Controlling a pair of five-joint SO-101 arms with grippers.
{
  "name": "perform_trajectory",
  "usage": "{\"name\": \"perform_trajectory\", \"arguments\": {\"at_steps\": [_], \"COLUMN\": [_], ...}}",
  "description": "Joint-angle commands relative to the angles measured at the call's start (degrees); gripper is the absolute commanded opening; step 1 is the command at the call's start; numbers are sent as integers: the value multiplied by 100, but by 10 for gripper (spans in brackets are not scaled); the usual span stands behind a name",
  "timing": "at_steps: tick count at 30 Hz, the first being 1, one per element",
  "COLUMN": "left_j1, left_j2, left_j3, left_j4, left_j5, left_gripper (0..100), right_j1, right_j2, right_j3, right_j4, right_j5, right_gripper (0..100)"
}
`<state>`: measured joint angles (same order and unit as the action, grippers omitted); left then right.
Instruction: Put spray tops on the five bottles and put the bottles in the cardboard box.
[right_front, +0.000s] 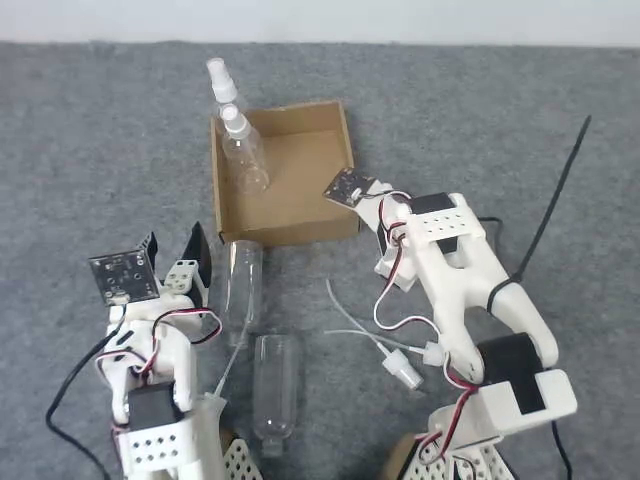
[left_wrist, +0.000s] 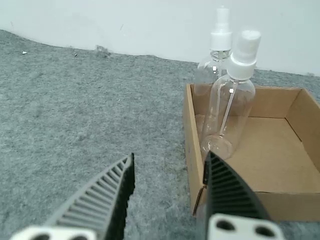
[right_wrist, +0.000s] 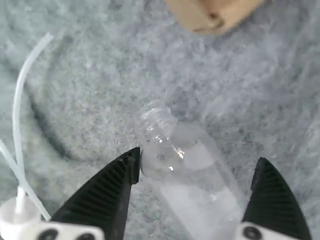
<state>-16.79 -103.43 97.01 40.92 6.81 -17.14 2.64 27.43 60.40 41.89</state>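
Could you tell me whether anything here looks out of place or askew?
One capped clear plastic bottle leans tilted against a wall of the brown cardboard box; another capped bottle stands inside, behind it.

Left arm (right_front: 160, 390), right arm (right_front: 470, 280): white printed shells, black servos, red-white-black wires looping. Left gripper (left_wrist: 170, 155): ribbed black fingers, white screw-holed bases. Right gripper (right_wrist: 199, 156): pointed black fingers.

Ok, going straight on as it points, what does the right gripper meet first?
Probably the uncapped bottle lying on the mat, framed by the open right gripper; depth is unclear.
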Motion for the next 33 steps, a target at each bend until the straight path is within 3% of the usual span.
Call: {"name": "perform_trajectory", "arguments": {"at_steps": [1,16,33], "left_j1": [26,26,26], "left_j2": [-141,-141,-141], "left_j3": [-75,-75,-75], "left_j4": [-185,-185,-185], "left_j5": [-44,-44,-44], "left_gripper": [211,212,212], "right_j1": [31,400,426], "right_j2": [-75,-57,558], "right_j3": [-299,-299,-343], "right_j4": [75,435,110], "right_j5": [624,2479,2725], "right_gripper": [302,300,299]}}
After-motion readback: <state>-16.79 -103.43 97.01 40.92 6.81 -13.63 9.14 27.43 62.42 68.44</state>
